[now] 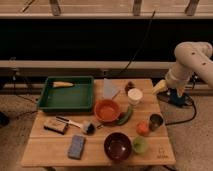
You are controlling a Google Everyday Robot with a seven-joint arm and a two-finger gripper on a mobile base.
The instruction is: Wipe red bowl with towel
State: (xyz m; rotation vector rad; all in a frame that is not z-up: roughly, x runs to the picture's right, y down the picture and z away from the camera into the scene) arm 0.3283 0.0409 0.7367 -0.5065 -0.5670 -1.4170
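a: while the arm hangs off to the right, where is the gripper [161,86]?
b: just past the far right corner of the table [50,150]; it is wide open.
a: and the towel?
b: the towel [110,90] lies flat at the back; the red bowl [107,111] sits just in front of it, mid-table.
a: how to begin well?
b: i'd reach left past the white cup [134,95]; pinch a free towel edge; then rub the bowl lightly so it doesn't slide.
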